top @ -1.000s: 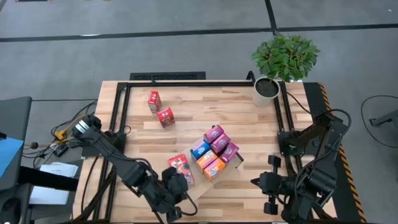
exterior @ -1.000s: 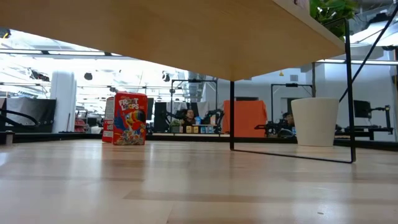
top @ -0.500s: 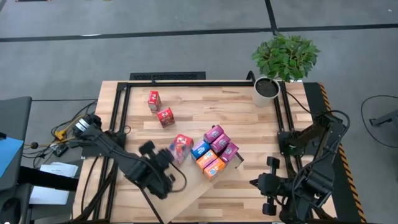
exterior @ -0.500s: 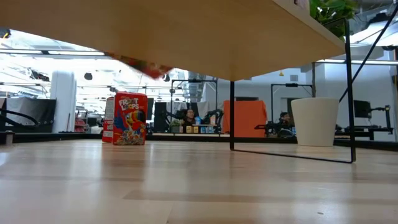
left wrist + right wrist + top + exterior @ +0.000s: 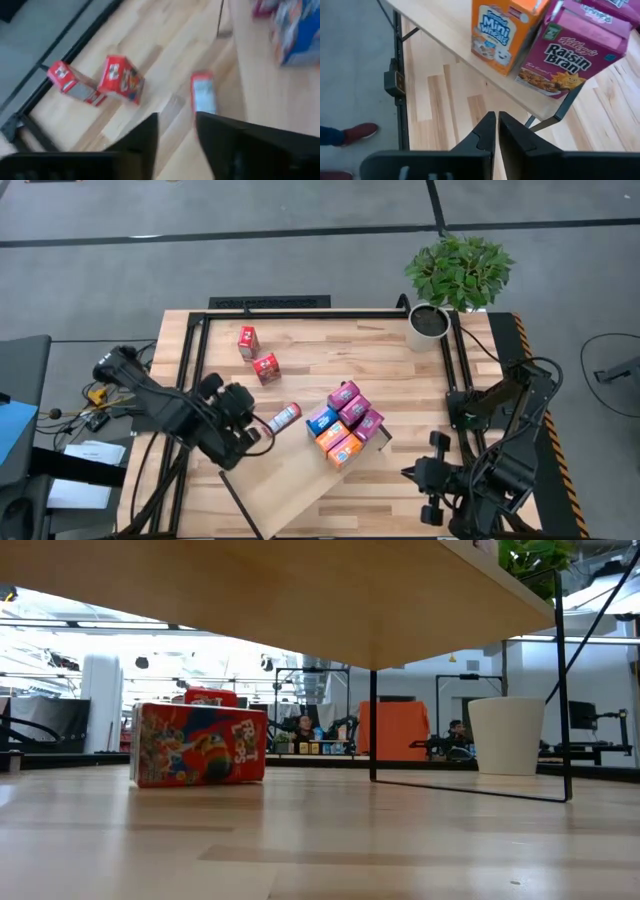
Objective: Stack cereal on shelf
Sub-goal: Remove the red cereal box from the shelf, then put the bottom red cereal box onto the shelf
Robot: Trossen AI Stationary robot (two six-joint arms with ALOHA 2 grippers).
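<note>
A red cereal box [image 5: 283, 417] lies on its side on the tabletop, just off the shelf's [image 5: 300, 480] far-left edge; in the low view that box [image 5: 198, 745] rests on a long face. My left gripper [image 5: 256, 428] hangs open beside it, touching nothing; in the left wrist view its fingers [image 5: 176, 120] stand apart, short of the box [image 5: 202, 96]. Several magenta, blue and orange boxes [image 5: 345, 425] stand on the shelf. Two more red boxes [image 5: 257, 354] sit at the far left. My right gripper [image 5: 412, 473] waits shut at the near right, below the shelf's end [image 5: 450, 25].
A potted plant [image 5: 440, 305] stands at the table's far right corner. A thin black frame [image 5: 200, 350] runs along the table's left, far and right sides. The shelf's black legs [image 5: 372, 725] stand on the tabletop. Bare planks lie between the red boxes and the plant.
My left gripper has risen and swung from the near edge toward the table's left and far side, tipping upward. It has opened, and the red box has fallen and now lies on its side on the tabletop beside the shelf.
</note>
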